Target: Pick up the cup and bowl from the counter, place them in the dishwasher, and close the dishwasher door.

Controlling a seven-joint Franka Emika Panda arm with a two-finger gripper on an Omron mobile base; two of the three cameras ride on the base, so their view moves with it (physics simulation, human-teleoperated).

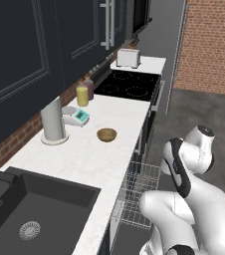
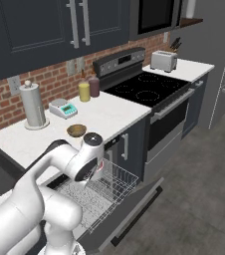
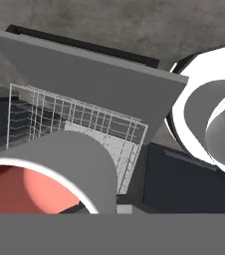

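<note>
Cup (image 3: 45,172), salmon-red inside, clamped in closed hand (image 2: 97,172), hanging over pulled-out wire rack (image 2: 102,191) of dishwasher; dishwasher door (image 3: 94,79) dropped open below. Bowl (image 1: 106,134), tan, sitting on white tabletop (image 1: 84,159) near grey cylinder (image 1: 53,122), apart from yellow jar (image 1: 82,95).
</note>
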